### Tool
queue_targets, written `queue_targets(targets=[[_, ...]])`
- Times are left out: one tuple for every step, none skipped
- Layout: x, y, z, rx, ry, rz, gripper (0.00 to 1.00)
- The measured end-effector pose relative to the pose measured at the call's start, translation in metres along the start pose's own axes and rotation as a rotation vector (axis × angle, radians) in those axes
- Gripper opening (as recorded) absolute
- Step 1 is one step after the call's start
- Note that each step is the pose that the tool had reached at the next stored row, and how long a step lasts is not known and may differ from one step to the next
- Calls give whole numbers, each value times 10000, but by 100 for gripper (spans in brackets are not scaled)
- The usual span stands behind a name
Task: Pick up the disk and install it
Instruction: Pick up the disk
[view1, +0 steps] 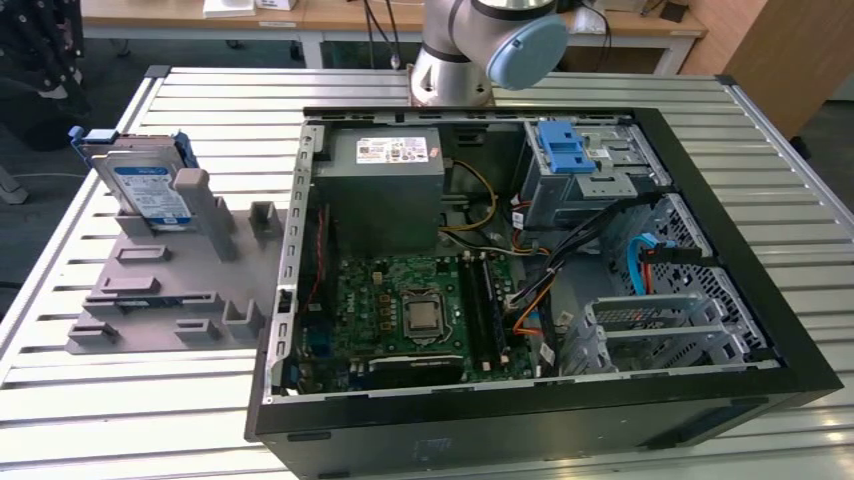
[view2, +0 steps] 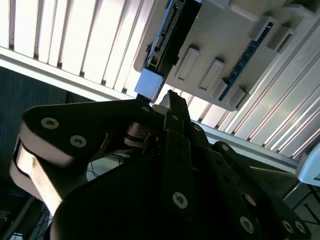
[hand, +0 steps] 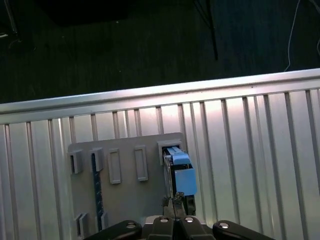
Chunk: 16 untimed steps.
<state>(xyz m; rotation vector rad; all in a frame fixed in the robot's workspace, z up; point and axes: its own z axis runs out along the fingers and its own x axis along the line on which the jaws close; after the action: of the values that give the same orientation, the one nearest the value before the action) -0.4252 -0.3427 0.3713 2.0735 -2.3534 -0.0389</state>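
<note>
Disk (view1: 150, 190) stood on edge in corner slot of grey rack (view1: 160, 290), by table (view1: 54, 262) edge on exterior view's left. Well apart from open computer case (view1: 534, 420) at table middle. In both wrist views gripper (hand: 176, 202) (view2: 171, 97) hung over disk's blue-railed end, fingers pressed together, gripping nothing.

first wrist view | I see the disk (hand: 181, 175) standing on edge in a grey holder (hand: 131, 202) | slatted table (hand: 250, 160) beneath | my claw (hand: 175, 205) pinched closed, just beside the disk
</note>
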Motion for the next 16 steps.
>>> queue_targets(targets=[[0, 0, 0, 0, 0, 0, 11], [0, 0, 0, 1, 0, 0, 17], [0, 0, 0, 0, 1, -1, 23], [0, 0, 0, 0, 1, -1, 23], [0, 0, 0, 0, 0, -1, 29], [0, 0, 0, 0, 1, -1, 29], [0, 0, 0, 0, 0, -2, 41], [0, 0, 0, 0, 0, -2, 41], [0, 0, 0, 0, 0, -2, 47], [0, 0, 0, -1, 1, -2, 53], [0, 0, 4, 2, 0, -2, 53], [-1, 1, 13, 16, -3, -5, 58], [-2, 2, 25, 39, -6, -32, 58], [-4, 2, 38, 52, -6, -97, 65], [-6, 2, 53, 59, -4, -198, 65], [-9, 4, 70, 68, -4, -275, 65]])
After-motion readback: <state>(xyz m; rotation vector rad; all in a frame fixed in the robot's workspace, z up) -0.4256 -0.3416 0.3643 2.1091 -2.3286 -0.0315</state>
